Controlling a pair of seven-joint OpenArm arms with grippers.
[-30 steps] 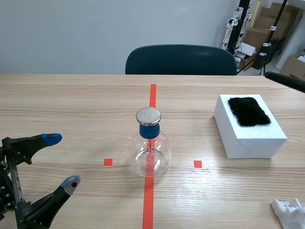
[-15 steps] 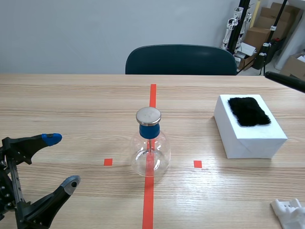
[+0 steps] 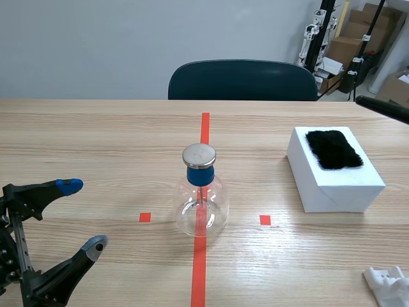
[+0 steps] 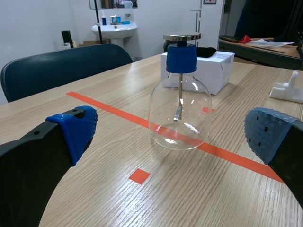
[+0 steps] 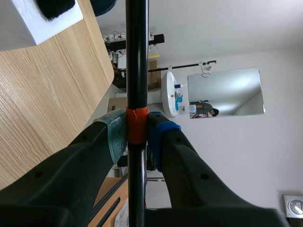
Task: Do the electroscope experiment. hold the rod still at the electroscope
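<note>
The electroscope (image 3: 201, 192), a clear glass flask with a blue stopper and a round metal cap, stands on the red tape line at the table's middle. My left gripper (image 3: 83, 214) is open low at the near left, well short of the flask; in the left wrist view the electroscope (image 4: 180, 113) stands ahead of the left gripper (image 4: 171, 135), between the lines of its spread fingers. My right gripper (image 5: 137, 132) is shut on a black rod (image 5: 136, 61) at its orange band. In the scene view only the rod's tip (image 3: 383, 109) shows, at the far right, far from the flask.
A white box (image 3: 339, 185) with a black fur patch (image 3: 332, 148) lies right of the flask. A white holder (image 3: 390, 284) sits at the near right corner. A dark chair (image 3: 243, 80) stands behind the table's far edge.
</note>
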